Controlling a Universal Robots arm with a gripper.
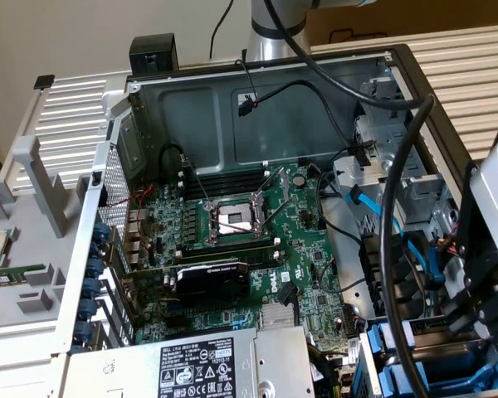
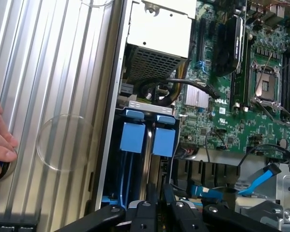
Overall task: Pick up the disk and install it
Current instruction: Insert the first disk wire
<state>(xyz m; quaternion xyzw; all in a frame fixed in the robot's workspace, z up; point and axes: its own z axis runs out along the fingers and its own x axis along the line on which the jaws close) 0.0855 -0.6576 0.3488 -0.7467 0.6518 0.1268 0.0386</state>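
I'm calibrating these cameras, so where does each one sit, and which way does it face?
Exterior view: outside and above the open computer case, looking down at the motherboard; the arm rises at the far side.
Wrist view: on the wrist over the drive bay, looking down past the gripper at blue drive trays; a person's hand lies on the ribbed panel.
Shared: motherboard, power supply, blue drive trays.

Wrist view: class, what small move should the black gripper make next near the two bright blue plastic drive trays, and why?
Probably a short, slow advance toward the two bright blue plastic drive trays: the black gripper sits just short of them, lined up near the gap between them.
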